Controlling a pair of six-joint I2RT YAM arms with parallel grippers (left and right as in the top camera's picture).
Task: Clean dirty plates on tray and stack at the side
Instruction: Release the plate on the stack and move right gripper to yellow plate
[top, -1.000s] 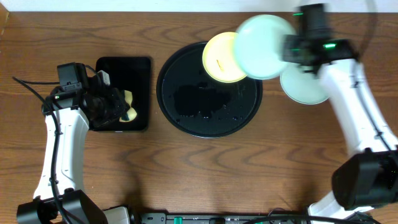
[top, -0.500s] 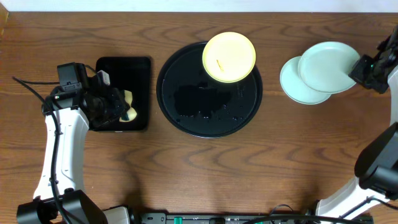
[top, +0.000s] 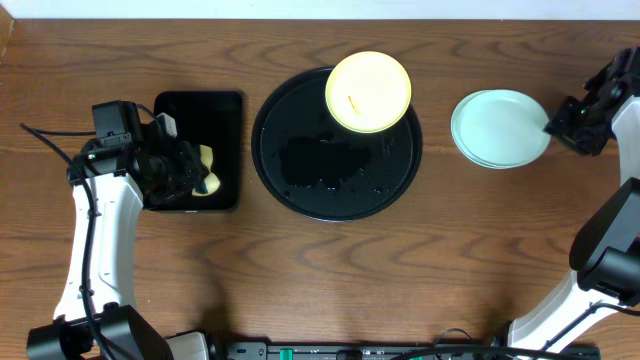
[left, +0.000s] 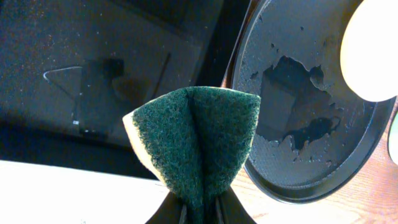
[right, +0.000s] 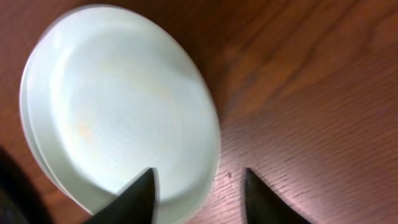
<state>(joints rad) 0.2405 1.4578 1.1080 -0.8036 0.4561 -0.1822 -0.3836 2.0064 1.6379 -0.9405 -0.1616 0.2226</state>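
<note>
A pale yellow plate (top: 368, 92) with a small smear lies on the upper right of the round black tray (top: 300, 180); both also show in the left wrist view, the plate (left: 373, 56) and the tray (left: 311, 124). Two mint-green plates (top: 498, 128) lie stacked on the table right of the tray, seen close in the right wrist view (right: 118, 112). My right gripper (top: 562, 124) is open at the stack's right edge, its fingers (right: 199, 186) straddling the rim. My left gripper (top: 190, 172) is shut on a green-and-yellow sponge (left: 199, 143) over the rectangular tray.
A smaller rectangular black tray (top: 215, 110) lies left of the round tray. The round tray's floor is wet with water patches (left: 292, 106). Bare wood table (top: 330, 280) spreads in front of both trays.
My right gripper carried a mint-green plate from above the tray to the right and set it on the other mint plate, then opened. The left arm has not moved.
</note>
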